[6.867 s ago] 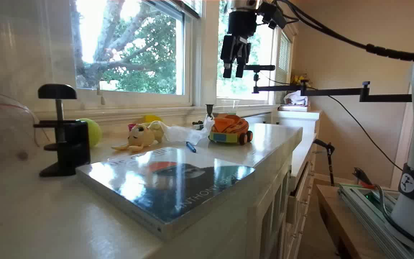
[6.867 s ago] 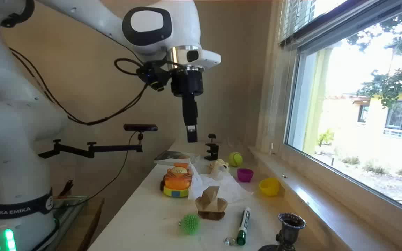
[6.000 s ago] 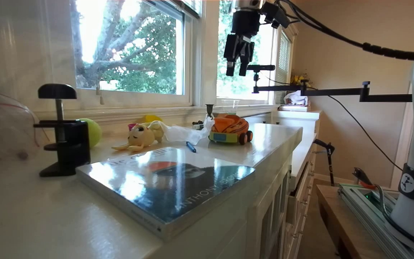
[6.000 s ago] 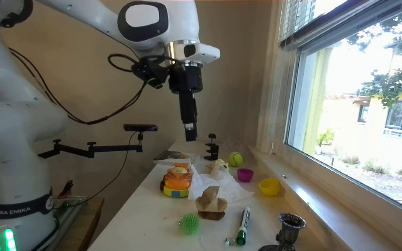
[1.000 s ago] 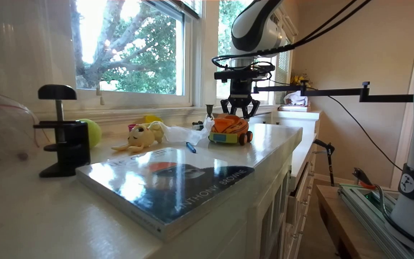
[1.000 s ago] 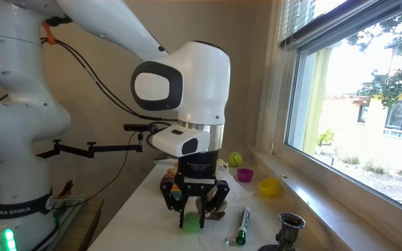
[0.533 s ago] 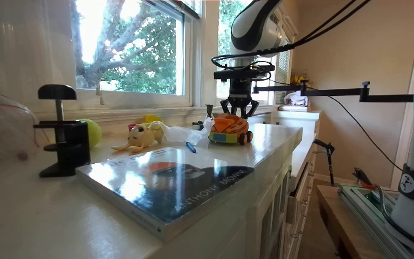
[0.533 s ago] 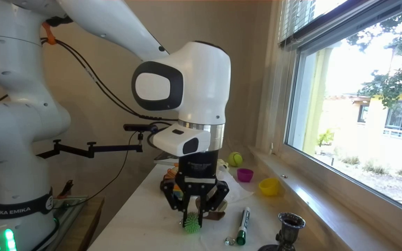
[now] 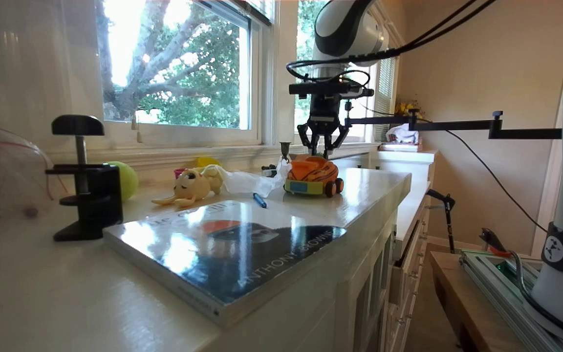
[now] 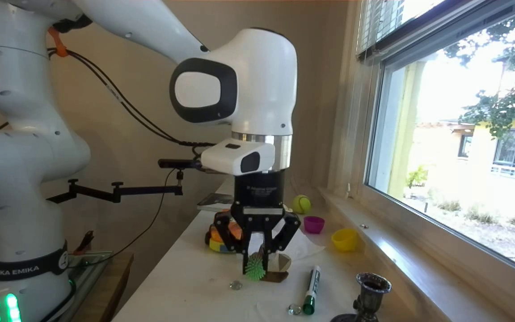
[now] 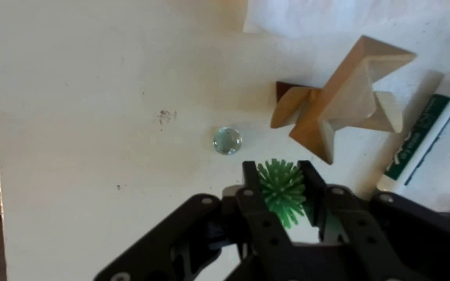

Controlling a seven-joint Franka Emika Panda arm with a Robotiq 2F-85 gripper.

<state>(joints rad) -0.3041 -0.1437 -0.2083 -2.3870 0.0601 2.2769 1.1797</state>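
- Counter (image 11: 72,164), white and scuffed, carries the things close by; its room-side edge runs down one side of the wrist view, while its opposite long edge lies along the window sill (image 10: 400,250).
- Gripper (image 10: 255,268) points straight down over the counter between those two long edges, clenched on a green spiky ball (image 11: 283,191) with a finger (image 11: 251,177) to either side; good handling calls for a level tool and a steady squeeze.
- Wooden figure (image 11: 346,101), sharp-angled, stands close by the ball, towards the window-sill edge, so the knuckles want sideways room from its points.
- Marker (image 11: 420,132), green and white, lies closer to the window-sill edge than the figure does.
- As for the green spiky ball, it sits near the fingertips and seems to be off the counter, though the angles make the gap beneath hard to judge; its spikes probably give, so a moderate pinch across its middle should serve better than a hard one.
- Glass bead (image 11: 227,141), smallest of these, rests nearer the room-side edge than the ball and would likely roll at a nudge.
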